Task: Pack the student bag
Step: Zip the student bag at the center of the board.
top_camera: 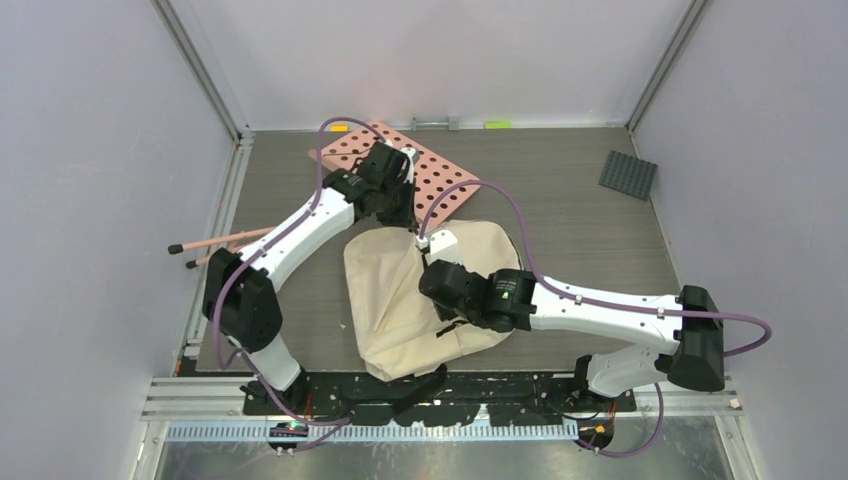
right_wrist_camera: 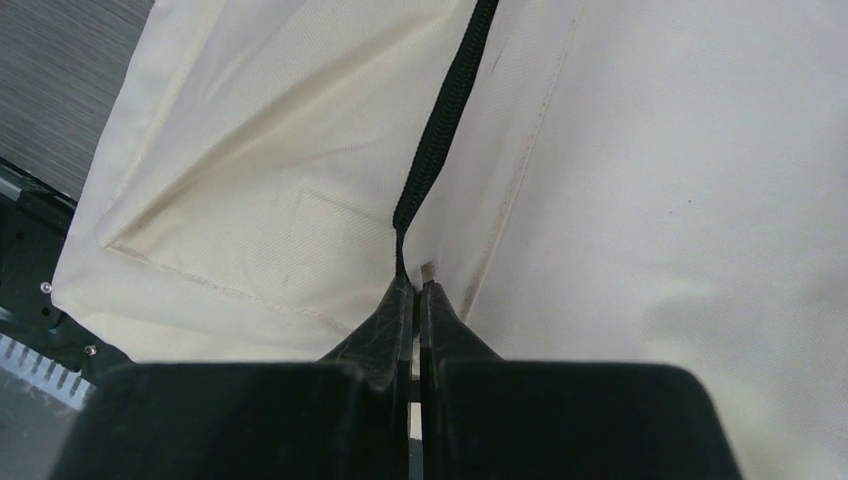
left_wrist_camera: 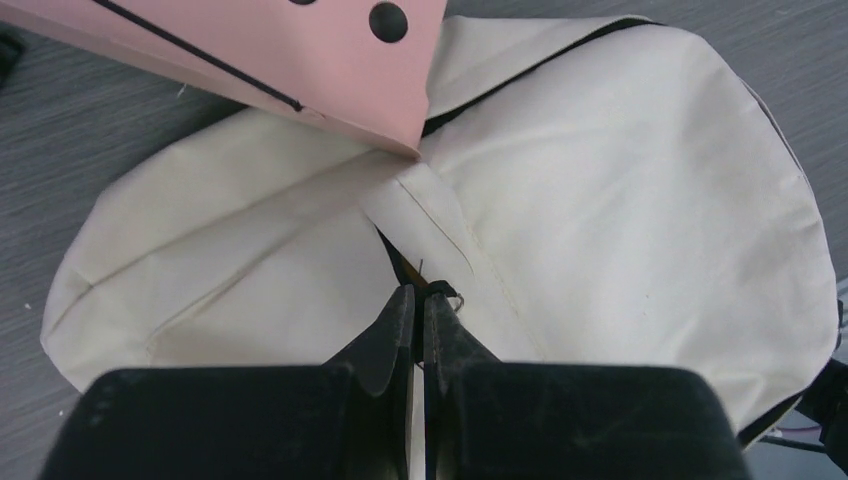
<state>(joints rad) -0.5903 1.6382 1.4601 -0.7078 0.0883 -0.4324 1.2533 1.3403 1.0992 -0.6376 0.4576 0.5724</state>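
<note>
Two arms meet over the student bag [top_camera: 400, 300], which lies flat on the grey tabletop [top_camera: 580, 230] near the middle, close to the near edge, with its cream fabric creased and a black strap showing at its near side.

We see the left gripper [left_wrist_camera: 418, 293] at the bag's far end. Its jaws are pressed together at a dark slit in the cloth, where a small dark loop shows. We cannot tell whether they pinch the loop or only the fabric beside it.

The right gripper [right_wrist_camera: 417, 285] sits on the bag's right half, jaws together and clamped at the lower end of a black zipper [right_wrist_camera: 440, 120] that runs away from them across the cream cloth.

Just beyond the bag lies a pink perforated board [top_camera: 420, 165]. In the left wrist view one corner of it reaches over the bag's far edge.

Further out, two black-tipped pink rods lie side by side at the left edge of the tabletop, and a grey studded plate [top_camera: 628, 174] sits in the far right corner, well apart from the bag.
</note>
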